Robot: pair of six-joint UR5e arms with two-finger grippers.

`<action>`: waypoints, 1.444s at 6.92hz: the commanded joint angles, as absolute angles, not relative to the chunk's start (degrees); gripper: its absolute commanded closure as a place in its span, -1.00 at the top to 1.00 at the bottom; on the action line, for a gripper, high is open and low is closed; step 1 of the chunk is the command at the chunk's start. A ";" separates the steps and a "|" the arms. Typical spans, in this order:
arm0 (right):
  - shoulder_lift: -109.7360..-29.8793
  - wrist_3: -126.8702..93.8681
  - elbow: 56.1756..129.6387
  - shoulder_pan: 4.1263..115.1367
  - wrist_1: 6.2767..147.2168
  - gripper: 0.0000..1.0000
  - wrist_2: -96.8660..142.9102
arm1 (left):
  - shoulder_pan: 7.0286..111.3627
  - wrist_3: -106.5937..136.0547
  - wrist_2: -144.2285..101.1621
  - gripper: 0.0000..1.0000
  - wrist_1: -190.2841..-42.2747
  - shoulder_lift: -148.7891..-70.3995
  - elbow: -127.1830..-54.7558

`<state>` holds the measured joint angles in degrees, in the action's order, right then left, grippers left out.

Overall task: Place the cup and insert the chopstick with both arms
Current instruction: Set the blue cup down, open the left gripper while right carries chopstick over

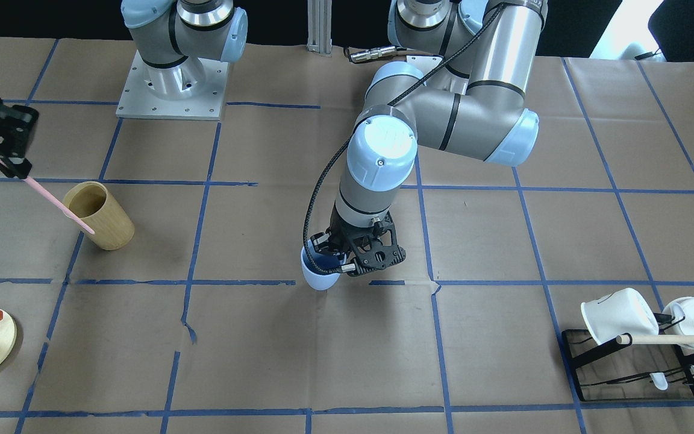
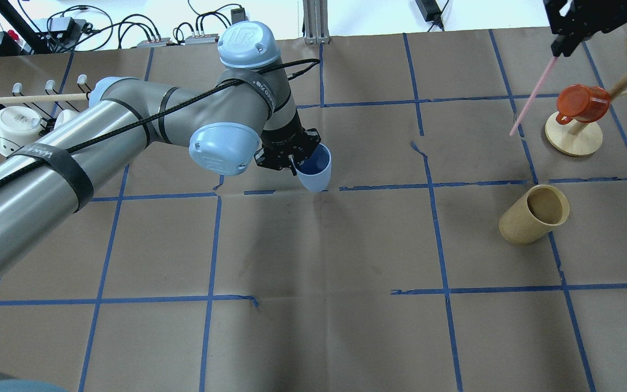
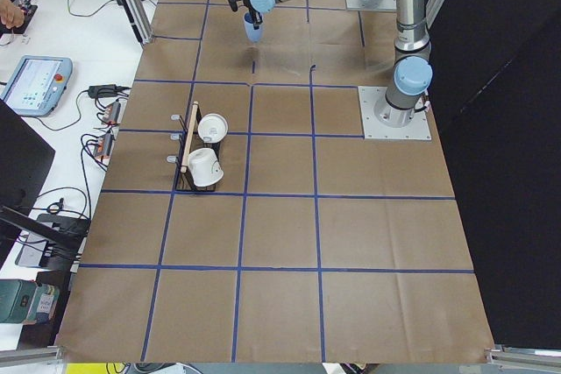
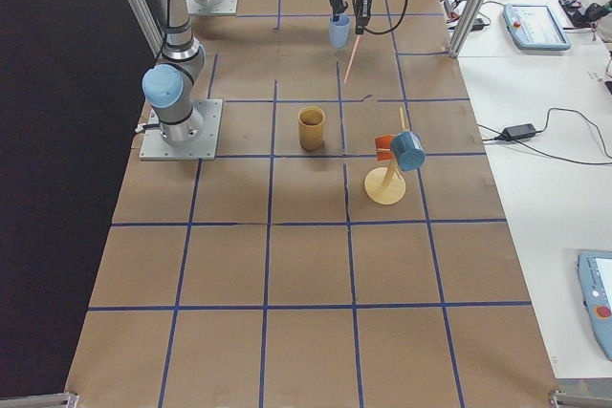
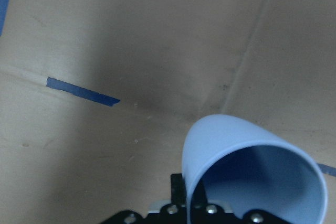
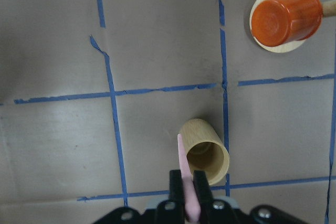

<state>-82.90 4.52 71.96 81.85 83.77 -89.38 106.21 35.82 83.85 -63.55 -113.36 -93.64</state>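
My left gripper [image 1: 342,258] is shut on the rim of the pale blue cup [image 1: 318,275] and holds it upright just above the table's middle. The cup also shows in the overhead view [image 2: 315,173] and in the left wrist view [image 5: 247,166], with its mouth open and empty. My right gripper [image 2: 563,44] is raised at the table's far right side, shut on a pale pink chopstick [image 2: 533,97] that points down. In the right wrist view the chopstick [image 6: 184,174] hangs above the tan holder. The two grippers are far apart.
A tan wooden cylinder holder [image 2: 534,214] stands on the right side. An orange mug [image 2: 581,102] hangs on a wooden mug tree [image 2: 575,139]. On the left side, white mugs [image 2: 15,126] sit on a black rack with a wooden dowel [image 2: 36,98].
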 commanded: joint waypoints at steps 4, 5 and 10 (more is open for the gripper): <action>-85.07 -6.67 81.70 91.49 99.09 -0.91 -82.00 | 106.88 36.12 84.11 1.00 -62.05 -115.14 -93.69; -85.60 -7.98 84.78 92.19 102.36 -0.91 -81.39 | 106.79 36.04 84.37 1.00 -62.66 -114.01 -92.82; -86.22 -13.53 89.12 96.93 104.50 -0.92 -78.05 | 99.43 20.88 84.81 1.00 -79.76 -98.29 -91.59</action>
<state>-86.14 -12.68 88.76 95.71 103.74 -78.60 102.15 26.09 84.70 -74.63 -102.19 -91.93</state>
